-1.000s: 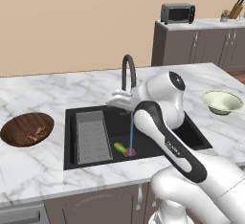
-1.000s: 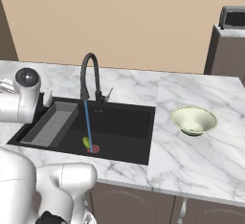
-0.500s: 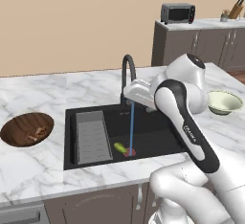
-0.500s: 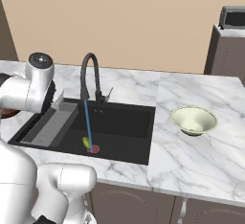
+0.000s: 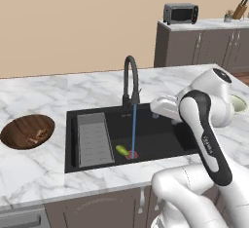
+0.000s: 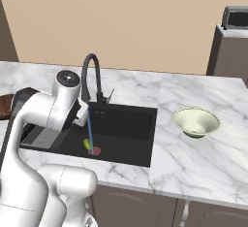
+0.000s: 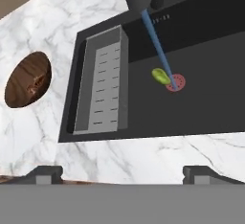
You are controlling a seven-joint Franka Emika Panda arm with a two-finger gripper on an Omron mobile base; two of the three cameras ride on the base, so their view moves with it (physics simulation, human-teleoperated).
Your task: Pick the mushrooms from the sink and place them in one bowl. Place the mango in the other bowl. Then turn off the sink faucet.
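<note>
The black sink holds the grey ribbed tray at its left end and, beside the red drain where the faucet's blue stream lands, the yellow-green mango, while the wooden bowl left of the sink carries small brown bits, probably the mushrooms, too small to tell for sure. The gripper hangs empty with its jaws spread wide above the sink's near rim. From it the mango lies ahead and down, slightly right of centre, its long axis slanting toward the drain; the cream-green bowl waits right of the sink.

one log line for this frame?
gripper: open, empty | mango: in sink by drain | mushrooms: in wooden bowl | faucet: running
</note>
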